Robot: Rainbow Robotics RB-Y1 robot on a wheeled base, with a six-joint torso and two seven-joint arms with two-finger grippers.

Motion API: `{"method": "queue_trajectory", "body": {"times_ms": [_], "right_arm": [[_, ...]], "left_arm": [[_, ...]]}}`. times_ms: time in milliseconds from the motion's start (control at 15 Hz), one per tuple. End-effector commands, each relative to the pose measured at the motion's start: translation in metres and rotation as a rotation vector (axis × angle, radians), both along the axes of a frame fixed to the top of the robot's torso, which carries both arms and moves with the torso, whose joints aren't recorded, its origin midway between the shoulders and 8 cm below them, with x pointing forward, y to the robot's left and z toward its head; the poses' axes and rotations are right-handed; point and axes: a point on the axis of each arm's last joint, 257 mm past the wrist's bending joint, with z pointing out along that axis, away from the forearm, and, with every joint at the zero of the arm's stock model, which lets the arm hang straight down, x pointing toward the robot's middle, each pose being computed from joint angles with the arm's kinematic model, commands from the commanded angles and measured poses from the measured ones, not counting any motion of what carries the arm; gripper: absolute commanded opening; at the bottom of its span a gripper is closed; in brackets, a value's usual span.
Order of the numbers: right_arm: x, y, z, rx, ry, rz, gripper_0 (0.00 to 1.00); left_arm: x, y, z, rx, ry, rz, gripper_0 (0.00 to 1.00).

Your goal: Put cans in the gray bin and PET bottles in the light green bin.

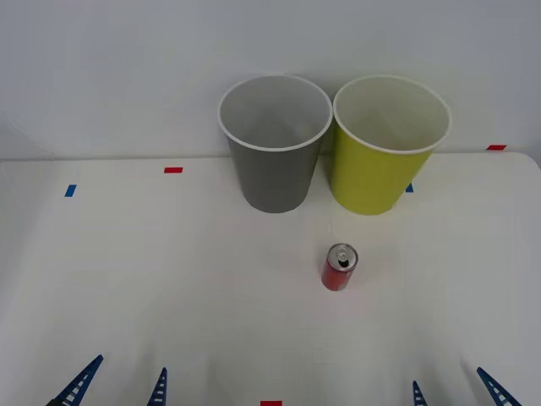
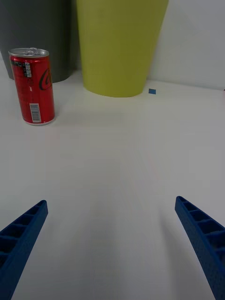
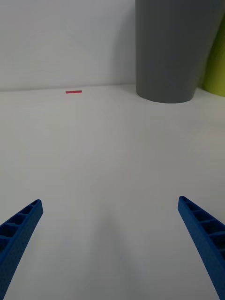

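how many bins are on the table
2. The gray bin stands at the back of the table, the green bin right beside it on the robot's right. Their insides look empty.

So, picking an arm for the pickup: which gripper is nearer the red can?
Right. The right gripper sits at the table's near edge, slightly right of the red can; the left gripper is far to the can's left. Both open.

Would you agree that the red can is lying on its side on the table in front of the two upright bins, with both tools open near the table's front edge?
Not quite: the red can stands upright, silver top up, as the right wrist view shows. The rest holds: it is in front of the gray bin and light green bin, with the left tool and right tool open near the front edge.
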Motion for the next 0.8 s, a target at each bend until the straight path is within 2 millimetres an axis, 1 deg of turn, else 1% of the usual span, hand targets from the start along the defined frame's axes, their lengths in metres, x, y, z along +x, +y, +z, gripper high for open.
{"method": "queue_trajectory", "body": {"times_ms": [67, 800], "right_arm": [[0.0000, 0.0000, 0.0000, 0.000, 0.000, 0.000, 0.95], [0.0000, 0.0000, 0.0000, 0.000, 0.000, 0.000, 0.95]], "left_arm": [[0.0000, 0.0000, 0.0000, 0.000, 0.000, 0.000, 1.00], [0.0000, 0.0000, 0.0000, 0.000, 0.000, 0.000, 1.00]]}}
